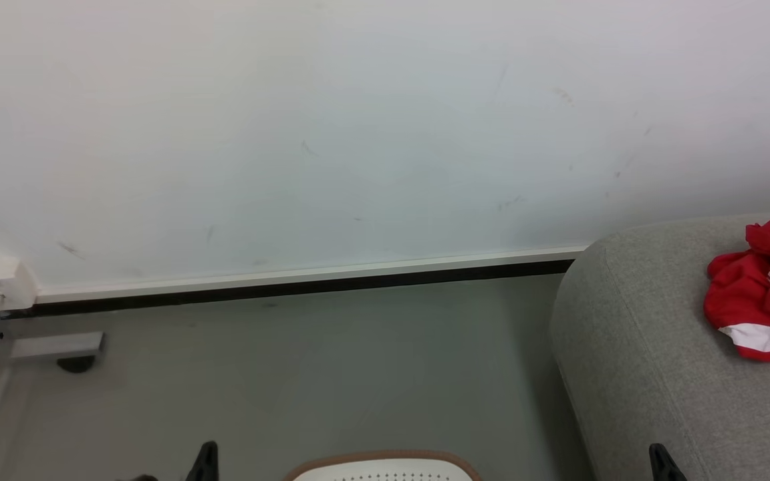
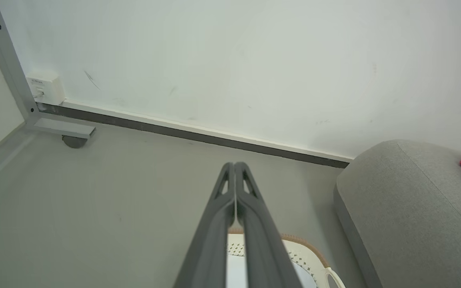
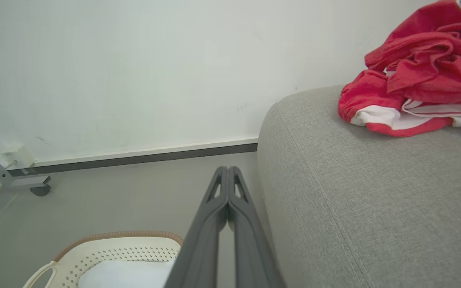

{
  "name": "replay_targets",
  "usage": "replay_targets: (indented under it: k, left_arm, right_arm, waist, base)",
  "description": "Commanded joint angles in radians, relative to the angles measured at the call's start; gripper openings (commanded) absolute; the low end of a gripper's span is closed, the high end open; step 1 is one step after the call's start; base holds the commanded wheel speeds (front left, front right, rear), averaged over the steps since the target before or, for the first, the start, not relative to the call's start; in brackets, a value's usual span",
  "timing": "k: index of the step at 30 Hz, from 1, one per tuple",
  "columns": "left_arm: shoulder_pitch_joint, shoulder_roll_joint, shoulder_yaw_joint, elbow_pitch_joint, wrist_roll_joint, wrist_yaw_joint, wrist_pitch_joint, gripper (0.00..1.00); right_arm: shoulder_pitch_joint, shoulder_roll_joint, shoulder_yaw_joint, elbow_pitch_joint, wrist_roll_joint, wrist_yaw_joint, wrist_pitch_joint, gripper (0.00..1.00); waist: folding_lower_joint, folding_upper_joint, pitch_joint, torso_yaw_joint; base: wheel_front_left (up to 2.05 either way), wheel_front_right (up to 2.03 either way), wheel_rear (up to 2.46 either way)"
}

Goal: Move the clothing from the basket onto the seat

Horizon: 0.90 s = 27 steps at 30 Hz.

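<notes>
Lying heaped on the sofa (image 3: 334, 200) at two o'clock, red garments (image 3: 418, 76) looked delivered; left pincer (image 2: 234, 166) and right pincer (image 3: 227, 170) clenched, empty, above the basket (image 3: 122, 250).

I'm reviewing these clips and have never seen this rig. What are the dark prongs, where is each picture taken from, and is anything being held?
The prongs are the robot's two claws. The head camera looks down at the floor; the left claw and right claw peek in at the bottom. Each wrist camera looks along its own claw: left claw, right claw, both pressed shut and holding nothing. The red clothing lies heaped on the grey seat. The white basket stands on the floor beside it, showing its pale lining.
</notes>
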Motion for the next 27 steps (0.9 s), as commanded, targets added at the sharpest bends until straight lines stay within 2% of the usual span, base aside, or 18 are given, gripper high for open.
replay_targets:
  k: [1,27]
  left_arm:
    - [-0.026,0.002,0.019,-0.015,-0.048,-0.009,0.011,0.00]
    - [-0.062,-0.028,0.111,-0.065,-0.422,-0.047,0.120,0.00]
  right_arm:
    - [-0.029,-0.007,-0.009,-0.019,0.054,0.000,0.009,0.00]
    - [-0.075,-0.010,-0.050,-0.064,0.494,-0.001,0.116,0.00]
  waist:
    - [0.0000,-0.0001,0.001,0.001]
    - [0.0000,-0.0001,0.017,0.018]
  base:
    - [0.00,0.00,0.00]
    - [0.00,0.00,0.00]
